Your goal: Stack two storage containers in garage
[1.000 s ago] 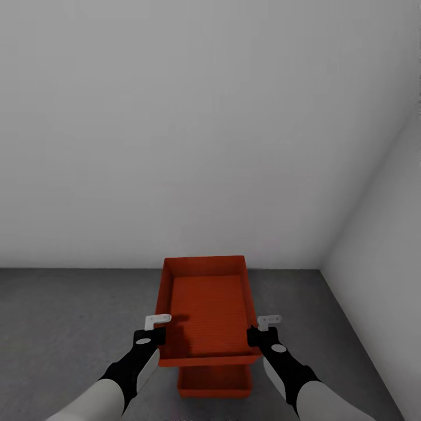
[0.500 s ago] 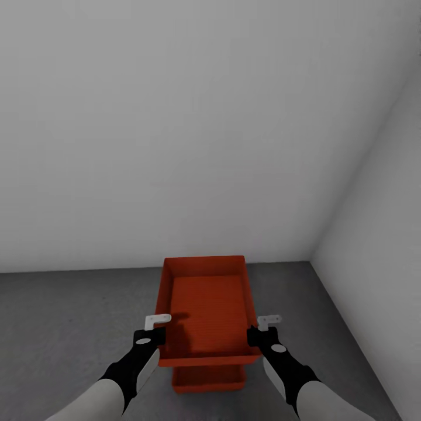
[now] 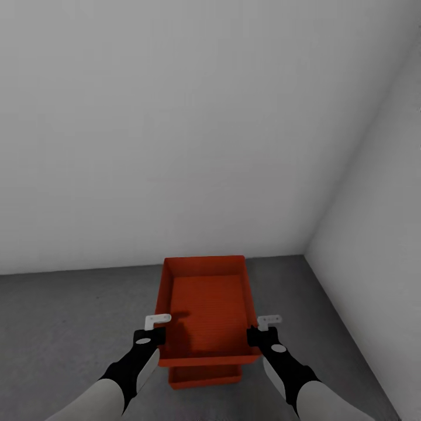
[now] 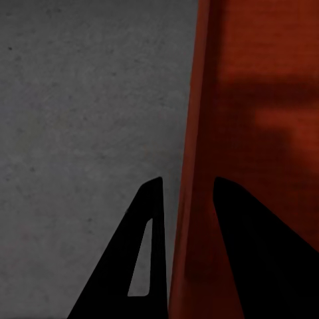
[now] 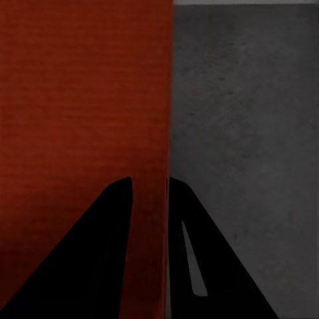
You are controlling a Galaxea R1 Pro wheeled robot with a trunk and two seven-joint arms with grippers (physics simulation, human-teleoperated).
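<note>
The left gripper [image 3: 156, 328] is clamped on the left wall of the carried storage container [image 3: 206, 307], one finger [image 4: 136, 266] outside the thin wall and one inside. At the centre, the second storage container [image 3: 204, 374] sits on the concrete floor [image 3: 64, 327] below the carried one. Over the last second the view has swung, so the wall corner has drifted inward and the lower bin has slid from slightly right of centre to slightly left, a little askew under the held bin (alignment for stacking looks no closer). The right gripper [image 3: 262, 330] pinches the right wall likewise. Most of the lower bin is hidden beneath the carried one, so the gap between them cannot be judged.
</note>
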